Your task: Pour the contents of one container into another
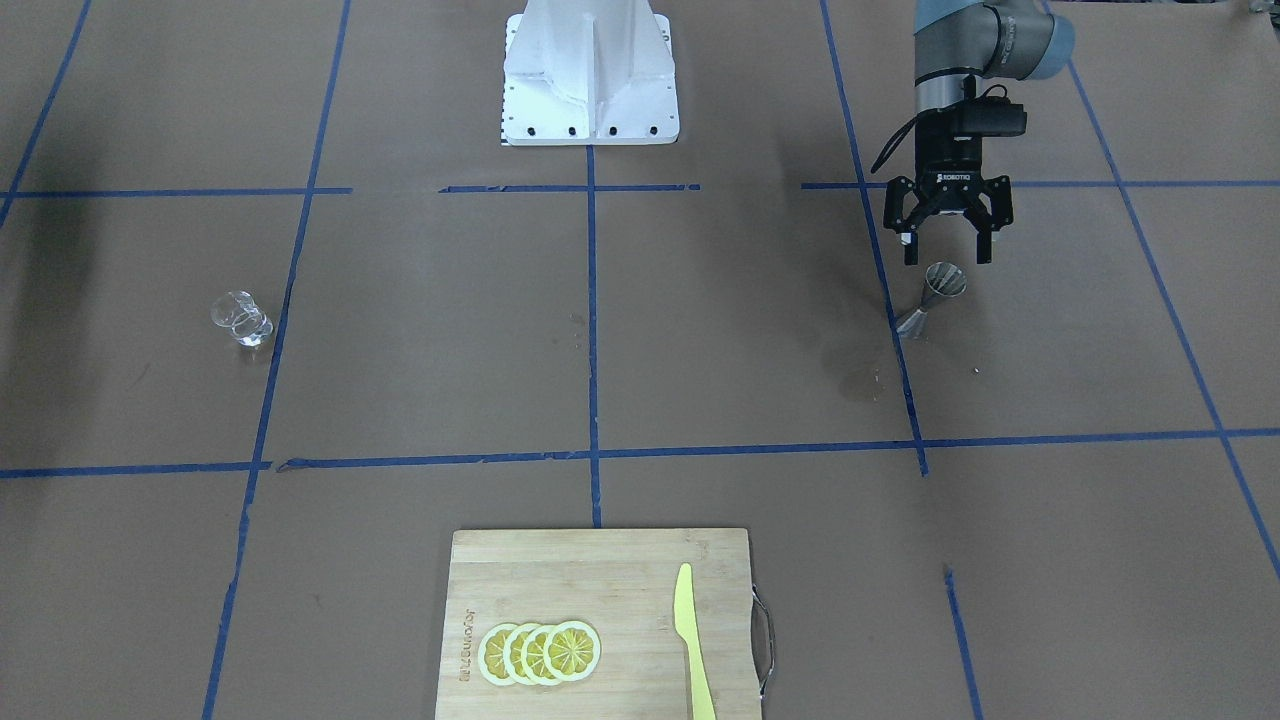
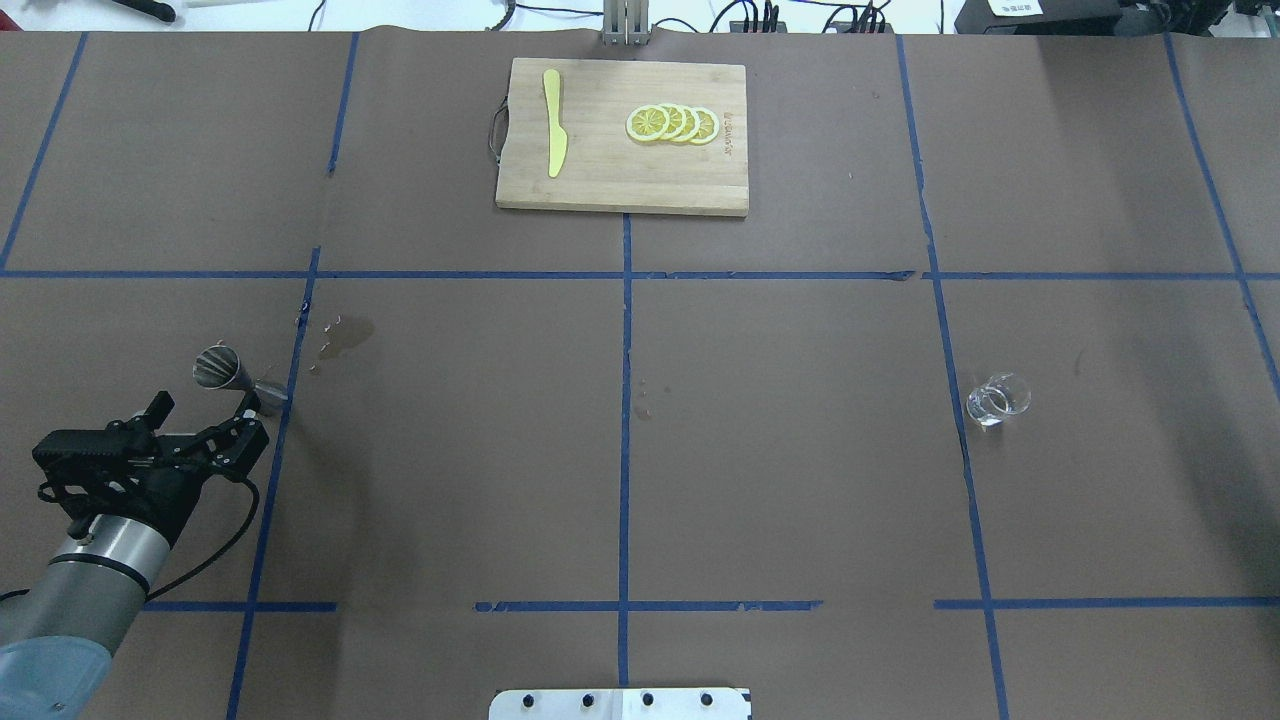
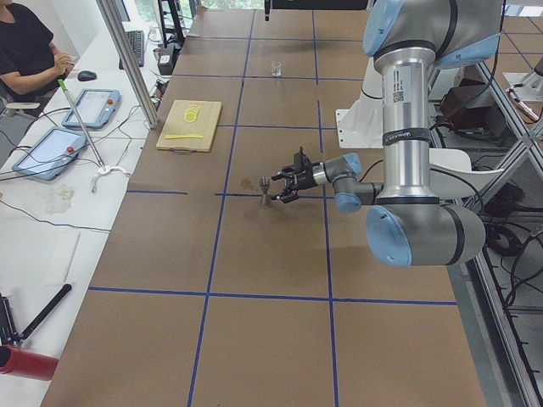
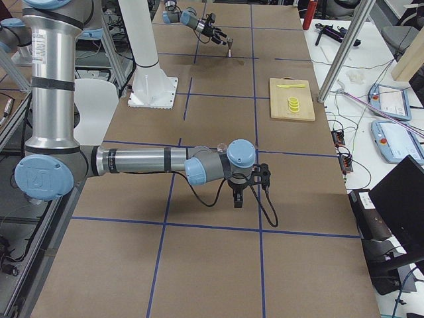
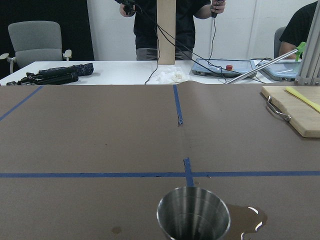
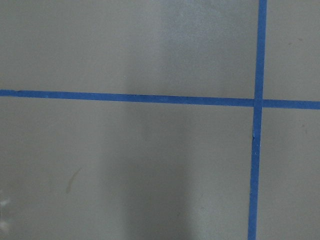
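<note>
Glass measuring cup (image 1: pixel 241 318), well apart from the jigger (image 1: pixel 932 297), looks light, slick and breakable; grip its mid-wall. Left end effector (image 1: pixel 948 257), jaws apart, hovers just beside the jigger.

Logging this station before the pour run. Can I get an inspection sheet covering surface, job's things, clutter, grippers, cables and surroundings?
Surface: table covered in brown paper with a blue tape grid; wet stain beside the jigger.
Job's things: glass measuring cup upright on the robot's right side; steel jigger upright on its left side.
Clutter: cutting board carrying lemon slices and a yellow knife.
Grippers: left gripper open, close by the jigger, not closed on it; right gripper pointing down, open.
Cables: black cable looped at the left wrist.
Surroundings: operator seated at a side bench with tablets.
</note>
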You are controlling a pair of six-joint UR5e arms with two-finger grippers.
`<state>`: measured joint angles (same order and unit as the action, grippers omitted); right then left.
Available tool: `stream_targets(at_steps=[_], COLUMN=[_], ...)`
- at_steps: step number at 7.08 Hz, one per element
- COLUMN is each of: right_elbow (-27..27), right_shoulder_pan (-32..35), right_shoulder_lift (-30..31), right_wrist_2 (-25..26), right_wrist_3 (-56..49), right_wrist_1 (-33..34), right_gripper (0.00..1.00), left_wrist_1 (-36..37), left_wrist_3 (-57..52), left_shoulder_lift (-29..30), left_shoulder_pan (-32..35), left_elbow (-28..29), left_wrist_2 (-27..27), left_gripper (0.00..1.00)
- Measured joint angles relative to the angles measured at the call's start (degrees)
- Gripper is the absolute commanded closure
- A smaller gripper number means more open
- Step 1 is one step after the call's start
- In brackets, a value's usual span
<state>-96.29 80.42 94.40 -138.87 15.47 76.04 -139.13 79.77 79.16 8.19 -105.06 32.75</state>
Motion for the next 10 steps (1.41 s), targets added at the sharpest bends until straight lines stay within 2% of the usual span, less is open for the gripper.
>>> stream_targets(at_steps=[3,8,10], right_elbow=[-0.13,-0.16,-0.17], right_shoulder_pan=[0.00,0.00,0.00], right_shoulder_lift=[0.06,0.02,0.02], right_wrist_2=[0.00,0.00,0.30], right_wrist_3=[0.00,-0.02,-0.08], right_wrist_1=[-0.01,-0.60,-0.76], right_gripper=[0.00,0.00,0.00], left_wrist_1=[-0.27,-1.19,-1.47], left_wrist_3=[2.07,3.46,3.33], left_shoulder_lift=[2.95,6.86,7.47], left_shoulder_pan=[-0.02,-0.05,0.04], left_elbow=[4.16,8.48,10.22], left_wrist_2=[-0.44,-7.35,-8.28], left_gripper=[0.00,0.00,0.01])
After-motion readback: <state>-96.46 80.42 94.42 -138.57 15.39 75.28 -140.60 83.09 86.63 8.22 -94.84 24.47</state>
